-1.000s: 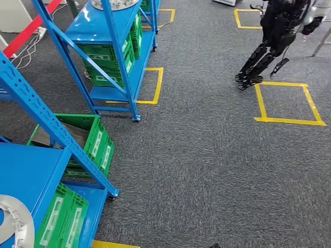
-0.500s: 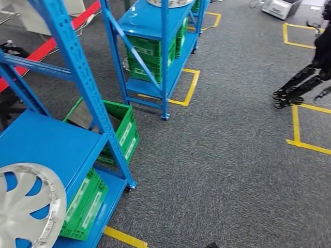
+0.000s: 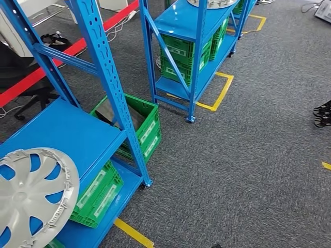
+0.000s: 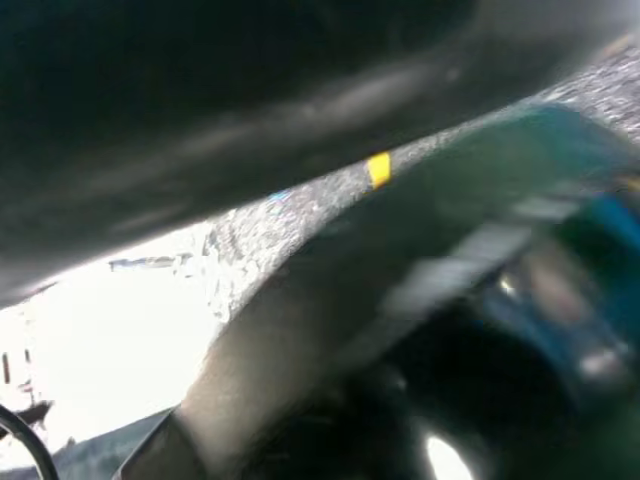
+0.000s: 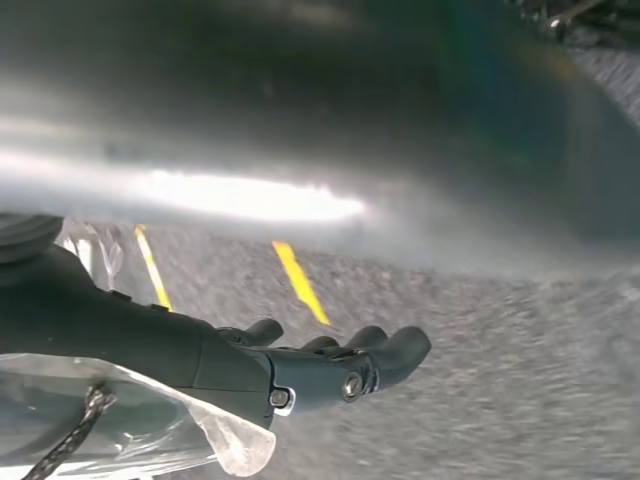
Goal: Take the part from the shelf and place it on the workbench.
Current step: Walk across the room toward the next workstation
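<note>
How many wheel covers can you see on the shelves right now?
2. One silver wheel cover lies on the near blue shelf, cut off by the picture's edge. A second shows partly on top of the far shelf. Others may be hidden.

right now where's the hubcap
In the head view the hubcap lies flat on the blue shelf at the lower left, above a green crate on the level below.
</note>
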`<state>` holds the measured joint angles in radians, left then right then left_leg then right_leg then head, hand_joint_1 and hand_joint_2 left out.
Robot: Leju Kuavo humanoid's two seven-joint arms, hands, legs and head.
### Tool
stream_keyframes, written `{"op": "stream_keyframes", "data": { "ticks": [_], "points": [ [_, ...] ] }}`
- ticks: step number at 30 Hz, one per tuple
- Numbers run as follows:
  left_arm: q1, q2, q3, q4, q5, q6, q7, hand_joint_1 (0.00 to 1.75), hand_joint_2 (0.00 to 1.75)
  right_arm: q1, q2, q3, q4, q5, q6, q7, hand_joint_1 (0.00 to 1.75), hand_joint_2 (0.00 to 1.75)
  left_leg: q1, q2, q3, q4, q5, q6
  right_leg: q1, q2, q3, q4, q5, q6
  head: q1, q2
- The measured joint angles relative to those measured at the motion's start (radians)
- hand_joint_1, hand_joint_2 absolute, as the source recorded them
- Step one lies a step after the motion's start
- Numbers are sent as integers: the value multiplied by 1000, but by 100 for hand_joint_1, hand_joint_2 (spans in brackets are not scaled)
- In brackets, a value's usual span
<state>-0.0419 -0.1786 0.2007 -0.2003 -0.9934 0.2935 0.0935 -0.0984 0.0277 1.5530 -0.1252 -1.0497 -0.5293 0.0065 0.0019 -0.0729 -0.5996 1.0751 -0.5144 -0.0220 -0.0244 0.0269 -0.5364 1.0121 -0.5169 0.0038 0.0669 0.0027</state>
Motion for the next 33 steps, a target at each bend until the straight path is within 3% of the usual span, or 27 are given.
{"op": "stream_keyframes", "data": {
  "ticks": [1,2,4,5,6,7,9,11,13,15,17,19,20,21,22,24,26,28,29,30,31,33],
  "points": [
    [-2,0,0,0,0,0,0,0,0,1,0,0,0,0,0,0,0,0,-1,33,-29,62,-32,-4,3,-15,1,0,-1,-4,-3,0],
    [-3,-1,0,0,0,-1,0,0,0,3,0,0,0,-1,0,0,0,0,0,51,-63,131,-63,-6,5,-32,1,0,-3,-7,-5,0],
    [-3,-1,0,0,0,-2,0,0,0,6,0,0,0,-2,1,0,0,0,1,63,-105,218,-86,-8,8,-64,3,0,-7,-10,-5,0],
    [-2,-1,0,0,0,-3,0,0,0,6,0,0,0,-3,1,0,0,0,1,66,-101,210,-69,-6,10,-77,5,0,-9,-10,-5,0],
    [0,-1,0,0,-1,-3,0,0,0,5,0,0,0,-4,1,0,0,0,0,71,-78,165,-37,-2,11,-89,8,0,-11,-10,-5,0],
    [1,-1,0,0,-1,-2,0,0,0,4,0,0,0,-5,1,0,0,0,-3,85,-42,95,1,4,13,-100,12,0,-14,-10,-5,0],
    [-2,-1,0,0,-4,0,0,0,0,2,1,0,0,-8,2,0,0,0,-14,129,19,-25,42,20,18,-121,18,0,-20,-5,-4,0],
    [-4,-2,0,0,-7,1,0,0,0,0,2,0,0,-10,3,0,0,0,-24,144,33,-62,41,29,22,-142,22,-2,-25,2,-2,0],
    [-1,-2,0,0,-9,2,0,0,0,-4,3,0,0,-11,4,-1,0,0,-21,121,35,-72,46,37,21,-157,30,-6,-30,12,-2,0],
    [1,-2,0,0,-9,2,1,0,0,-6,5,0,0,-12,3,-1,0,0,-13,99,44,-87,54,46,19,-116,20,28,-57,23,1,0],
    [-2,-4,0,0,-10,2,1,0,0,-5,5,0,0,-12,3,-1,0,0,-9,75,47,-92,59,52,15,-53,-35,143,-113,31,7,0],
    [-3,-6,0,0,-10,3,2,0,0,-1,5,0,0,-13,3,-1,0,0,-8,48,46,-91,59,53,13,-32,-103,265,-151,35,9,0],
    [-2,-7,0,0,-10,3,4,0,0,0,5,0,0,-14,3,-1,0,0,-8,33,47,-91,58,53,13,-30,-119,282,-143,35,8,0],
    [-1,-8,0,0,-10,4,6,0,0,1,5,0,0,-14,3,0,0,0,-8,19,48,-89,58,52,12,-28,-116,259,-114,36,8,0],
    [-1,-9,0,0,-10,5,8,0,0,1,5,0,0,-15,3,0,0,0,-7,4,50,-88,56,50,11,-21,-95,198,-71,36,8,0],
    [-3,-12,0,0,-10,6,10,0,0,0,5,0,0,-16,4,-1,0,0,-5,-23,49,-80,52,41,5,22,-36,61,-8,33,8,0],
    [-5,-13,0,0,-9,3,7,0,0,0,5,0,0,-18,7,-3,0,0,-4,-45,42,-74,51,29,3,53,-7,4,3,26,8,0],
    [-4,-13,0,0,-9,0,-1,0,0,0,5,0,0,-19,11,-7,0,0,-2,-65,35,-74,55,17,5,38,-3,2,4,16,8,0],
    [-2,-14,0,0,-10,-1,-5,0,0,-1,5,-1,0,-20,13,-10,0,0,-2,-60,32,-70,52,13,5,26,-2,0,5,10,7,0],
    [-2,-14,0,0,-10,-2,-9,0,0,-1,6,-1,0,-20,15,-12,0,0,-2,-40,24,-53,40,8,4,14,0,-2,6,3,4,0],
    [-3,-14,0,0,-10,-2,-12,0,0,-1,6,-1,0,-20,16,-15,0,0,-4,-10,6,-15,17,3,2,0,2,-5,6,-2,2,0],
    [-6,-16,0,0,-10,-2,-19,0,0,1,6,-1,0,-20,18,-18,0,0,-3,48,-58,118,-48,-5,5,-31,4,-6,2,-11,-4,0]
  ]
}}
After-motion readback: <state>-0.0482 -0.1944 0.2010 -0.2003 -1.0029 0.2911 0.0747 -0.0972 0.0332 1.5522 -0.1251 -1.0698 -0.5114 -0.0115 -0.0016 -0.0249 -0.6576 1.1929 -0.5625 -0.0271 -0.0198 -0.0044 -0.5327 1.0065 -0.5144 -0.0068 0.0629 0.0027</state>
